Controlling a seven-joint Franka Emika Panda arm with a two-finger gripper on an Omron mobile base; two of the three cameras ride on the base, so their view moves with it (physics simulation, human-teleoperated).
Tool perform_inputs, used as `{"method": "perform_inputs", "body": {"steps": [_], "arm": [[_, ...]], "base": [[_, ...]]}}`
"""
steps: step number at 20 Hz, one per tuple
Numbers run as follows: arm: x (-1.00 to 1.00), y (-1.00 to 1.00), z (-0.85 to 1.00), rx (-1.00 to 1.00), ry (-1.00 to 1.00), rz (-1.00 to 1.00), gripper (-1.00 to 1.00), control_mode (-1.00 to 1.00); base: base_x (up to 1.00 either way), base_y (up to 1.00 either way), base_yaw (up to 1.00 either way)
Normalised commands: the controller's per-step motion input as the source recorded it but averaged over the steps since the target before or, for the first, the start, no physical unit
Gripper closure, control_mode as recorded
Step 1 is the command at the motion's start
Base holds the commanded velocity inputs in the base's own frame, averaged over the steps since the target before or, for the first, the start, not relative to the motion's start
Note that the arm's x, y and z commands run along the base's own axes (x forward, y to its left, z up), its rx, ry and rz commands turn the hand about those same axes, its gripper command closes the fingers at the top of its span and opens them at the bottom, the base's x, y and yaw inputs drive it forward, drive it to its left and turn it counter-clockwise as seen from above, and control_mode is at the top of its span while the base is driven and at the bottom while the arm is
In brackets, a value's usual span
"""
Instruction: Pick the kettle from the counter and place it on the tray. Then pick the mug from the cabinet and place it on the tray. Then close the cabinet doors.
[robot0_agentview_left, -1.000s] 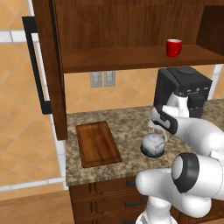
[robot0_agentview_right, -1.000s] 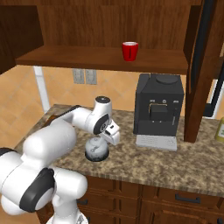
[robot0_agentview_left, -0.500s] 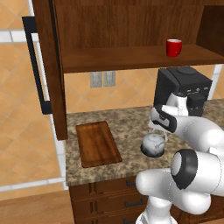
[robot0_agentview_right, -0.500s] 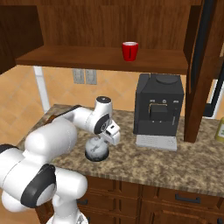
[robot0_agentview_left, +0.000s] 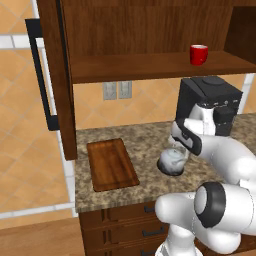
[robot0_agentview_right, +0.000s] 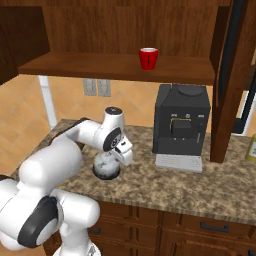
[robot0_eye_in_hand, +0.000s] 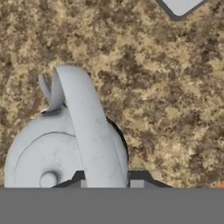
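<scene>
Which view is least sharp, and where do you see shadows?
Hand view: softest, the kettle looks blurred and its handle stretched by closeness. Left base view: even light, the dark ring under the kettle is its own black base, not a shadow. Right base view: sharp, no glare, the cabinet interior evenly dim behind the mug.

You are looking straight down on the kettle (robot0_eye_in_hand: 48, 162), which sits in the lower left of the frame on the speckled table (robot0_eye_in_hand: 166, 87). Its broad arched handle (robot0_eye_in_hand: 87, 127) runs from upper centre-left down to the bottom middle, where the two dark fingertips (robot0_eye_in_hand: 140, 177) sit close on either side of it. A grey-rimmed pale corner of something shows at the upper right.
</scene>
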Motion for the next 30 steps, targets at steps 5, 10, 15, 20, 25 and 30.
{"method": "perform_inputs", "body": {"steps": [5,10,15,20,25,30], "arm": [[0.00,0.53,0.26,0.00,-0.06,-0.18,1.00,-1.00],[0.01,0.66,0.07,0.00,-0.02,-0.17,1.00,-1.00],[0.14,0.67,0.07,0.07,0.00,-0.14,1.00,-1.00],[0.43,0.61,0.05,0.10,0.00,-0.13,1.00,-1.00],[0.61,0.59,0.00,0.09,0.00,-0.06,1.00,-1.00],[0.63,0.58,0.00,0.01,0.03,-0.01,1.00,-1.00]], "base": [[0.00,0.00,0.00],[0.00,0.00,0.00],[0.00,0.00,0.00],[0.00,0.00,0.00],[0.00,0.00,0.00],[0.00,0.00,0.00]]}}
